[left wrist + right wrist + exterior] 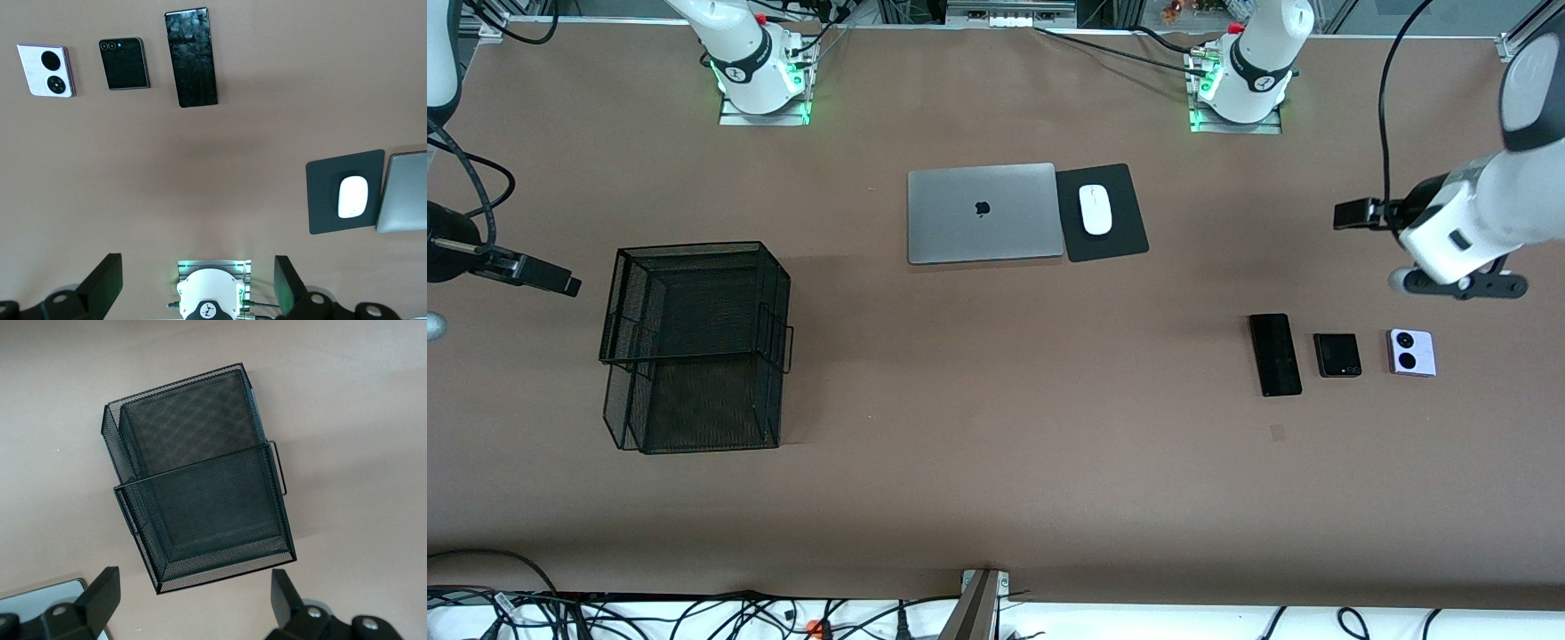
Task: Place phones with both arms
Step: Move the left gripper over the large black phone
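Three phones lie in a row toward the left arm's end of the table: a long slim black one point(1274, 354) point(191, 57), a squarish black one point(1337, 355) point(124, 63) and a lilac-white one with two black circles point(1411, 352) point(46, 70). My left gripper point(197, 267) hangs open and empty, high over bare table between the phones and the left arm's base. Over the table by the mesh basket, my right gripper point(193, 580) is also open with nothing in it. Both arms point(1476, 222) point(480, 258) reach in from the table's ends.
A black two-tier mesh basket point(694, 347) point(200, 487) stands toward the right arm's end. A closed silver laptop point(983, 213) and a white mouse point(1095, 209) on a black pad point(1116, 238) lie at mid-table near the bases. Cables run along the table's near edge.
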Robot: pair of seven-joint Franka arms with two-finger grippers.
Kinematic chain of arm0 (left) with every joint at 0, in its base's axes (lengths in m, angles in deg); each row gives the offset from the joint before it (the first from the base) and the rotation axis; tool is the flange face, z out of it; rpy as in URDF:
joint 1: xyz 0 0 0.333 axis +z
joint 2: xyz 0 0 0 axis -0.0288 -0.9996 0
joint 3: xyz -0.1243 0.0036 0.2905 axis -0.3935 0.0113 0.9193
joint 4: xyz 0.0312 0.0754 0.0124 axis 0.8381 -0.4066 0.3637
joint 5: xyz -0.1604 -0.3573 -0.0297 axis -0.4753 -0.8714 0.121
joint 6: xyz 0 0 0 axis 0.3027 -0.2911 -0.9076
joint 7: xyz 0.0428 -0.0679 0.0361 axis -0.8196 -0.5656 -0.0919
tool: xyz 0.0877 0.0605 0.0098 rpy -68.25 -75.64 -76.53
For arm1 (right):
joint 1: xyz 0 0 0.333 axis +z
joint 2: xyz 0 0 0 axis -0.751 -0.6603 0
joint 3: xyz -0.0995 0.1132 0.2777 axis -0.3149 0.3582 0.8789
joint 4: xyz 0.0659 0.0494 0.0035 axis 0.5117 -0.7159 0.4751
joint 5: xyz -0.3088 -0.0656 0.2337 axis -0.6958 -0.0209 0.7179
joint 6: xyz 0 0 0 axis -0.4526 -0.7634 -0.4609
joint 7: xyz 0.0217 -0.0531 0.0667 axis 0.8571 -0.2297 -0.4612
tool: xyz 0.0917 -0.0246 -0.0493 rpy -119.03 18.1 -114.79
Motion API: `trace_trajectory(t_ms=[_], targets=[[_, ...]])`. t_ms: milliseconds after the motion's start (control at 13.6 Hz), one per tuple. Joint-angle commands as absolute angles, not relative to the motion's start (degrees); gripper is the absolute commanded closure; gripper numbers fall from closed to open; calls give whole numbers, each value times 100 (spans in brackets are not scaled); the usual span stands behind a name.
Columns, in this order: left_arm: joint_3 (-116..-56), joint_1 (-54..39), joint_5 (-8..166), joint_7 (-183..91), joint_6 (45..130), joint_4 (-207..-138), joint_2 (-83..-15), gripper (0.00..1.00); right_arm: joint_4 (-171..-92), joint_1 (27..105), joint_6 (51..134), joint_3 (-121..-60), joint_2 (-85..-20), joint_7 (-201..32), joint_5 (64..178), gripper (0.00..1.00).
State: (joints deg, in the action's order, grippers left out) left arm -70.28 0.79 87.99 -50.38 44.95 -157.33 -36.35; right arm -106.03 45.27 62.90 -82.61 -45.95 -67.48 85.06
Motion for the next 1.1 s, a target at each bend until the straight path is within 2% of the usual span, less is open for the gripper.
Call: trace_trajectory(t_ms=[0, 294, 441, 661, 1028], targets=[[-7033, 85, 8944, -5092, 4697, -15892, -3610, 0, -10667, 4534, 6275, -8194, -4571, -6743, 8423, 0], [-7042, 77, 9286, -5092, 5725, -16735, -3540, 0, -10693, 4534, 6248, -8194, -4571, -6760, 8441, 0], [-7033, 103, 9331, -5092, 6155, -16903, -3653, 0, -10694, 4534, 6257, -8185, -4571, -6752, 8458, 0], [-7033, 165, 9314, -5118, 7174, -17289, -4013, 0, -10693, 4578, 6257, -8176, -4571, -6690, 8467, 0], [-7024, 226, 9419, -5136, 8660, -17370, -5129, 0, -10685, 4578, 6283, -8176, -4589, -6734, 8414, 0]])
